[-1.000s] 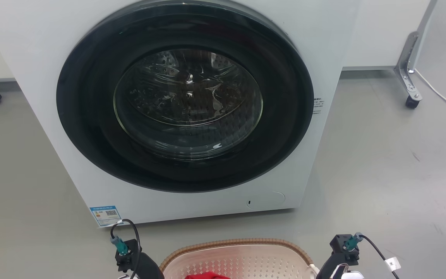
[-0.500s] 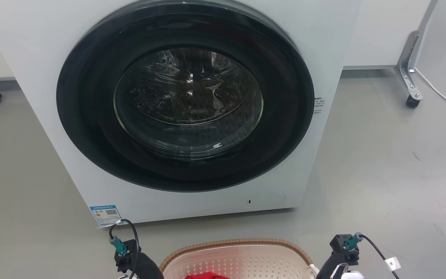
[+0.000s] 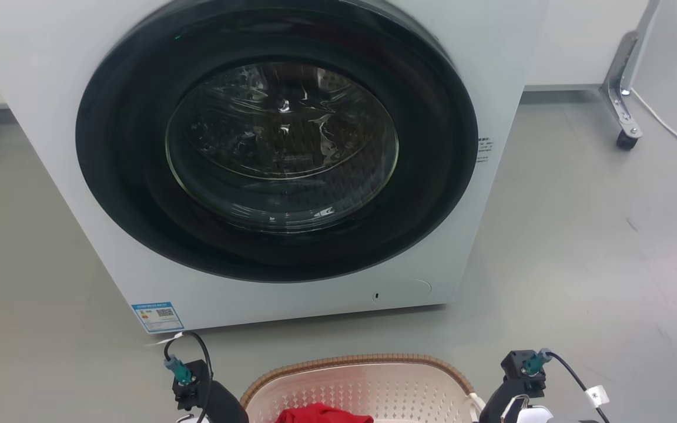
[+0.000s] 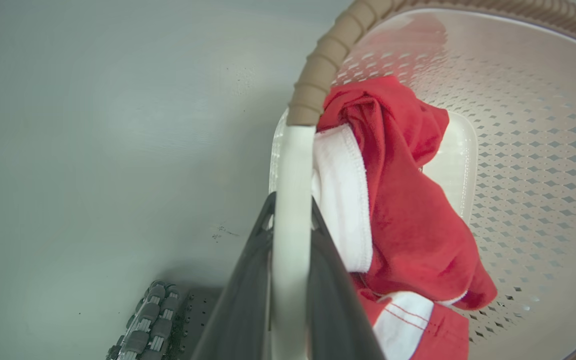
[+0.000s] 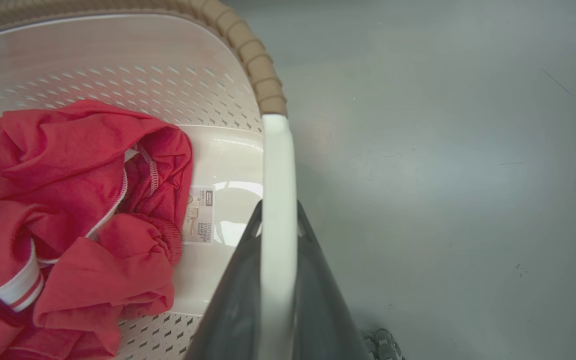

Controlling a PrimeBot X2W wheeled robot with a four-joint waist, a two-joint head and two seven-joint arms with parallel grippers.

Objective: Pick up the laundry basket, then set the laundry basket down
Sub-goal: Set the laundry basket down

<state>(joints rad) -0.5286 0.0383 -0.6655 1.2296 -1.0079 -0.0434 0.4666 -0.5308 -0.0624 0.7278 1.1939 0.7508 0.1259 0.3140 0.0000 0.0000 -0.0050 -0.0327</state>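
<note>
The left gripper (image 4: 292, 210) and right gripper (image 5: 278, 210) are each clamping their fingers on the white side handles (image 4: 293, 160) of the laundry basket (image 3: 368, 358), near the washing machine (image 3: 491, 70); grasping is looking complete, lifting uncertain, setting down is remaining

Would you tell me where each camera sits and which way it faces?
Head view: on the head, looking forward and down at the washing machine and laundry basket; left arm and right arm at bottom corners.
Left wrist view: looks along the left gripper, clamped on a handle, toward the floor.
Right wrist view: same along the right gripper.
Wrist views share the red garment.
</note>
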